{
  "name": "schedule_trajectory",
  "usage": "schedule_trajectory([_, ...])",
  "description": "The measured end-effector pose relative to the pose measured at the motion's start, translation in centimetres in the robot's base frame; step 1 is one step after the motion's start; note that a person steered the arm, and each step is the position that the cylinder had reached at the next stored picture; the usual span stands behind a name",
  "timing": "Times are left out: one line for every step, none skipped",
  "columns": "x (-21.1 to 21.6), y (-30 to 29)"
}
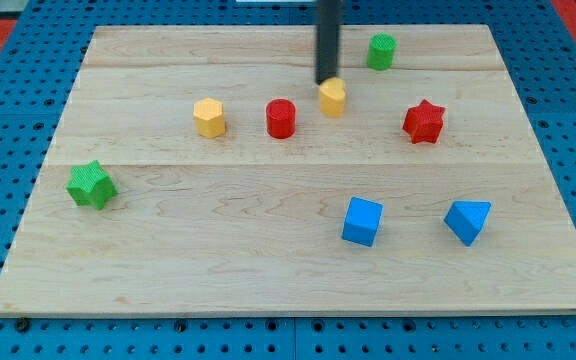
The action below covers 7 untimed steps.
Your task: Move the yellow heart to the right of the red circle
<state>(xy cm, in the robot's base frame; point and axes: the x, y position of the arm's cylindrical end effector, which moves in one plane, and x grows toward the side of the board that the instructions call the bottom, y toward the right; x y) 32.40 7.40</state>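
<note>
The dark rod drops in from the view's top, upper part cut off. My tip (pixel 326 82) sits right at the yellow heart's (pixel 333 97) upper-left edge, contact hard to confirm. The heart lies just right of the red circle (pixel 281 118), slightly higher. Its heart shape is barely readable.

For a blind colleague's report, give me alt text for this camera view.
My tip touches the small yellow heart block from above-left, just right of the red circle block on a wooden board scattered with other coloured blocks.
</note>
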Motion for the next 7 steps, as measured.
schedule_trajectory([1.6, -0.1])
schedule_trajectory([1.0, -0.1])
schedule_trajectory([4.7, 1.6])
schedule_trajectory([-0.5, 5.5])
schedule_trajectory([2.7, 5.0])
schedule_trajectory([7.5, 4.5])
schedule_trajectory([10.9, 3.9])
